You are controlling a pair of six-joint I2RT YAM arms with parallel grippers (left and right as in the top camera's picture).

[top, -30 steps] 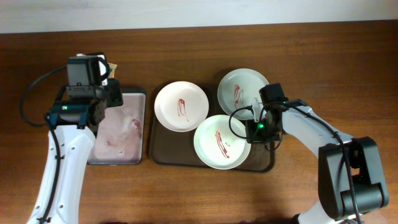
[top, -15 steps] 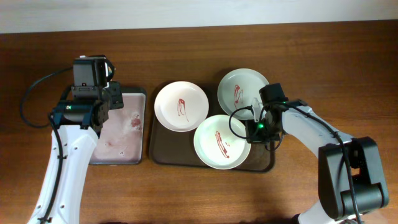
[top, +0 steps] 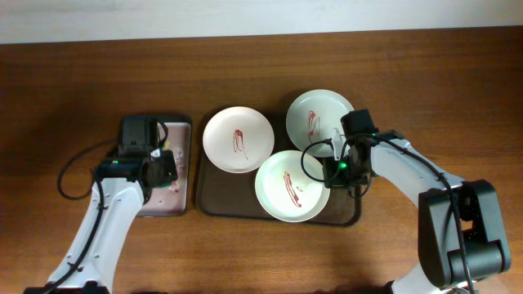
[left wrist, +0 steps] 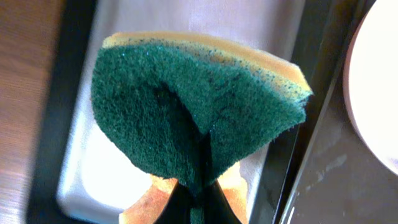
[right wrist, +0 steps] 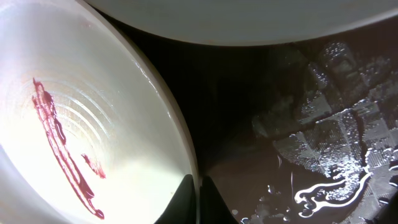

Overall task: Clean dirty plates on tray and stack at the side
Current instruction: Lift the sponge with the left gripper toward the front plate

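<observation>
Since a second ago the left arm has swung from the far end of the small black tray with the pale pinkish inside (top: 181, 135) down toward its near end. Its left gripper (top: 160, 170) now hangs over that tray's right side, and the plates and the right arm have not shifted. The left wrist view shows the jaws pinched shut on a green-and-yellow scouring sponge (left wrist: 186, 106), folded so the green face bulges outward.

All three round shallow white plates sit on the large dark brown rectangular tray (top: 214, 200), each with red smears: the far-left plate (top: 238, 139), the faintly greenish far-right plate (top: 320, 117) and the front plate (top: 292, 186). The right gripper (top: 335, 169) is closed on the front plate's right rim – its wrist view shows the fingertips straddling that edge.

No plate looks wiped yet, so the job is likely at its start. The plates lie to the right of the sponge hand, just across the gap between the two trays. The far-left plate is the closest to it, yet the front plate is the one the other arm is steadying. Being round, the plates offer no long axis to align with – what the coming move depends on is carrying the sponge rightward over the brown tray's raised rim.
</observation>
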